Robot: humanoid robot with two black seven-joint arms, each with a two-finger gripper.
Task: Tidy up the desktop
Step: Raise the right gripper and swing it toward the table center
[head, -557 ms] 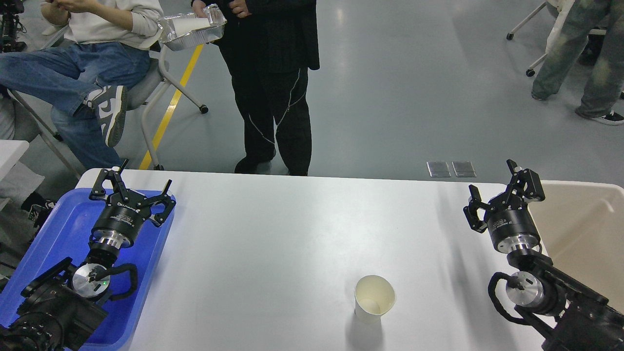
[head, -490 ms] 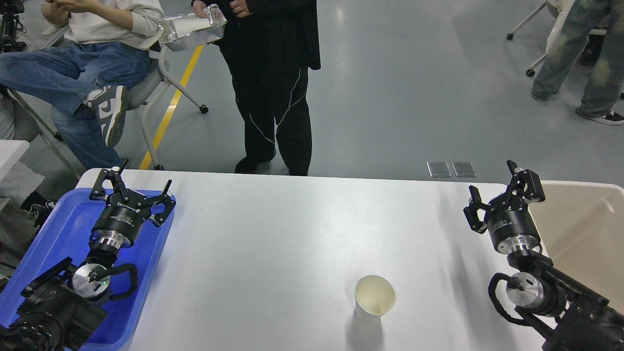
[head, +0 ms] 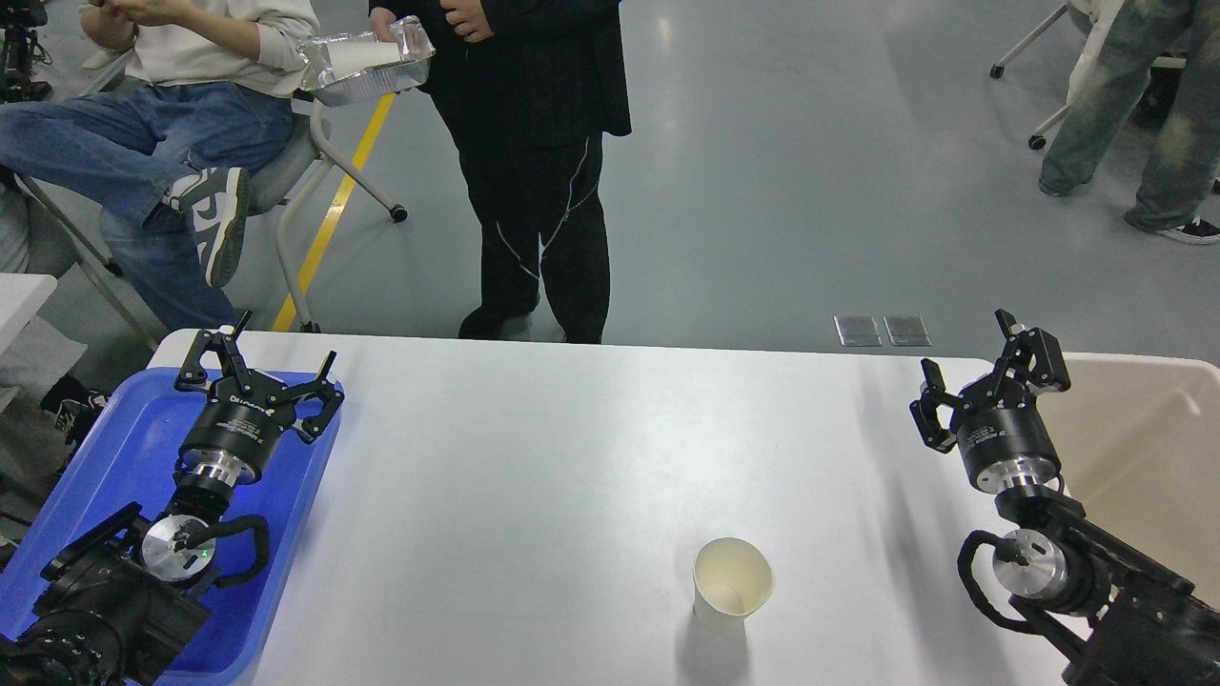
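The desktop [head: 572,457] is a wide white-grey tabletop filling the lower half of the head view. A cream paper cup [head: 731,583] stands upright and empty on it, right of centre near the front. My left gripper [head: 276,357] is open and empty above the blue tray at the table's left. My right gripper [head: 967,367] is open and empty at the right, beside the beige bin, well behind and to the right of the cup.
A blue plastic tray [head: 114,448] lies at the left edge under my left arm. A beige bin [head: 1144,448] stands at the right edge. A person in black [head: 534,143] holding a foil tray [head: 367,57] stands behind the table; another sits at the left.
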